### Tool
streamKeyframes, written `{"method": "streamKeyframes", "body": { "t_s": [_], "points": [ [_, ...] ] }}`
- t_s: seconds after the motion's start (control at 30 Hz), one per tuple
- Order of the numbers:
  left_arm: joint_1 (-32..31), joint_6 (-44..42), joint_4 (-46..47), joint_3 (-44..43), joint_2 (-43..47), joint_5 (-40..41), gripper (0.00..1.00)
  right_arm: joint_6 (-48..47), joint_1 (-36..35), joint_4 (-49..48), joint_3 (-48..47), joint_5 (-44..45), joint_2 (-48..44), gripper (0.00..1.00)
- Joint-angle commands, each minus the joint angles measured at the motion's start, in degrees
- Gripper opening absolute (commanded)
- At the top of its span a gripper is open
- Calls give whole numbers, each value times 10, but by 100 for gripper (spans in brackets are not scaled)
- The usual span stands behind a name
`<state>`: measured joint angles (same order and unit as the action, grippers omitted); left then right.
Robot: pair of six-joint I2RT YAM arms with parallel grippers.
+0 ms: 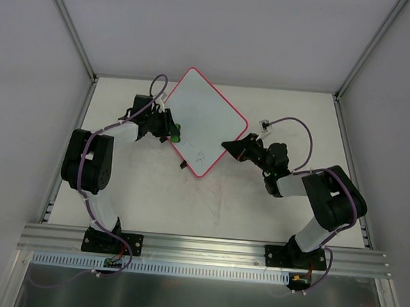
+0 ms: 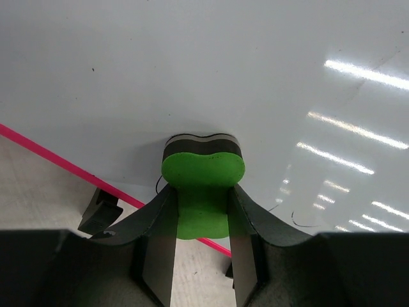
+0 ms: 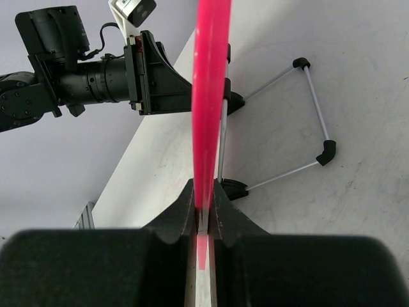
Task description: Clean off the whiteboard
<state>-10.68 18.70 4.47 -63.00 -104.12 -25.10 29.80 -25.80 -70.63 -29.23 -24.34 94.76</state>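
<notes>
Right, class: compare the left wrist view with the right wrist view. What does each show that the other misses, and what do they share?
Only the left wrist view shows the left hand gripping the green eraser against the white face of the whiteboard, with faint pen marks nearby. Only the right wrist view shows the right hand clamping the board edge-on, the wire stand behind it, and the left arm beyond. Both show the board's pink frame.
</notes>
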Motion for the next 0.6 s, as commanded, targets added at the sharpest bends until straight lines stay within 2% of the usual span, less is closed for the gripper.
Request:
{"method": "streamKeyframes", "body": {
  "t_s": [0.0,0.23,0.57],
  "points": [
    [-20,20,39,26,-16,12,0,-19,-12,-171,-4,-43,-41,0],
    [-13,30,66,37,-8,26,0,-20,-12,-172,-2,-42,-45,0],
    [1,17,84,39,-4,87,0,-18,-10,-171,1,-43,-47,0]
  ]
}}
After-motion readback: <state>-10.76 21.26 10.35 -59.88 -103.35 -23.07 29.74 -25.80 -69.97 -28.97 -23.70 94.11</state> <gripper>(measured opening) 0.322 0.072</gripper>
